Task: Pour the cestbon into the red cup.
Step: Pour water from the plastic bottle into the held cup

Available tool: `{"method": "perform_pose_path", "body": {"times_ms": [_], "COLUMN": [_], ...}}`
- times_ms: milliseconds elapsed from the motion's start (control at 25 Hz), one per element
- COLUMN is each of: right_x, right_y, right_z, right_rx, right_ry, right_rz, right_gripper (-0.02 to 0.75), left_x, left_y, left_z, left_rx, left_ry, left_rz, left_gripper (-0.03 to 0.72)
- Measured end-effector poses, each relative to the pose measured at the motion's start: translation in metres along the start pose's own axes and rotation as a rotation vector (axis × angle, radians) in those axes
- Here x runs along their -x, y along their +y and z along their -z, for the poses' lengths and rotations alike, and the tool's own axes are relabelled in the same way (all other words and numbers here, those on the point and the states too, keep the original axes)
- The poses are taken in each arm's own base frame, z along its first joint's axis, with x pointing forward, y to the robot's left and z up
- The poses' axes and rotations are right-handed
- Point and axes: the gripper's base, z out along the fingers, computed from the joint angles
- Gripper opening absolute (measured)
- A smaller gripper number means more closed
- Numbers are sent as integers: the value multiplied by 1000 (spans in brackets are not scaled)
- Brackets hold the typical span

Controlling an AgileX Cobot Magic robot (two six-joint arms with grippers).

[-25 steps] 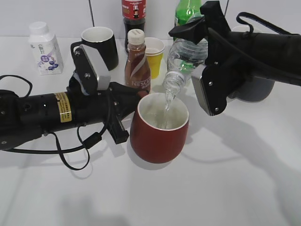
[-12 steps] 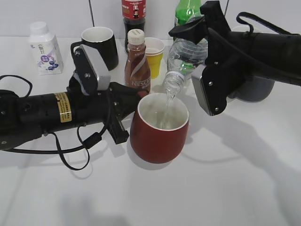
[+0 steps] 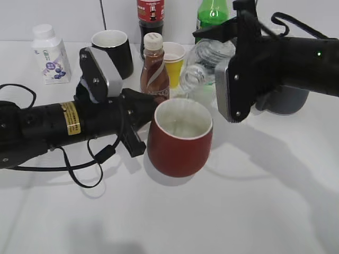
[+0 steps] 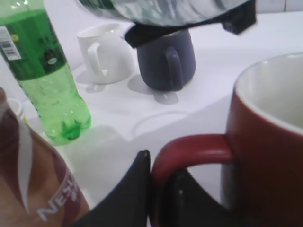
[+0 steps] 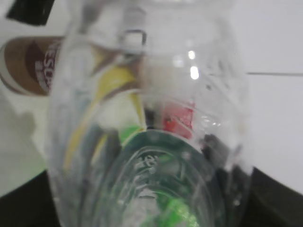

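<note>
The red cup (image 3: 180,140) is held up above the table's middle with water in it. My left gripper (image 3: 139,127) is shut on its loop handle; in the left wrist view the black fingers (image 4: 163,165) pinch the handle of the red cup (image 4: 270,151). My right gripper (image 3: 214,53) is shut on the cestbon (image 3: 204,61), held slanting downward behind and above the cup. Its open mouth points down and left, just past the cup's far rim, and no water is running. The bottle fills the right wrist view (image 5: 151,118) and shows along the top of the left wrist view (image 4: 161,9).
A brown Nescafe bottle (image 3: 154,66) and a yellow paper cup (image 3: 174,58) stand right behind the red cup. A black mug (image 3: 113,50), a cola bottle (image 3: 150,16), a green soda bottle (image 3: 212,13), a white milk bottle (image 3: 50,53) and a dark grey mug (image 3: 283,100) stand further back.
The cestbon has tipped back a little but still slants downward, its mouth has risen off the cup, and the stream of water has stopped. The left arm has lifted the cup slightly.
</note>
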Motion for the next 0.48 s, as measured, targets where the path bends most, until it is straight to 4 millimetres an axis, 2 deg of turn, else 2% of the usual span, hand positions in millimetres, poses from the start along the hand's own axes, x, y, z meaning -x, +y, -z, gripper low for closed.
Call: {"method": "perform_pose_path", "body": {"times_ms": [480], "right_x": [0], "right_y": [-4], "right_z": [-1], "right_rx": [-19], "right_ry": [-6], "right_rz": [-397], "right_gripper": [492], "left_x": [4], "left_y": [16], "left_z": [6], "left_rx": [103], "left_ry": [-39], "left_rz": [49], "left_gripper": [43]}}
